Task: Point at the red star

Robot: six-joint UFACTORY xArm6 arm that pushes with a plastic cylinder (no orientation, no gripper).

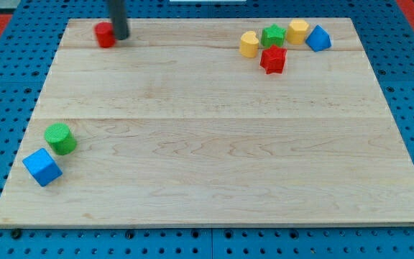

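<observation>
The red star (272, 59) lies near the view's top right, just below a green star (272, 35) and next to a yellow heart (249, 44). My tip (121, 37) is far off at the view's top left, touching the right side of a small red block (105, 34). The rod comes down from the view's top edge.
A yellow block (297, 31) and a blue block (318, 38) sit right of the green star. A green cylinder (60, 139) and a blue cube (42, 167) lie at the view's bottom left. The wooden board (214, 144) rests on a blue pegboard.
</observation>
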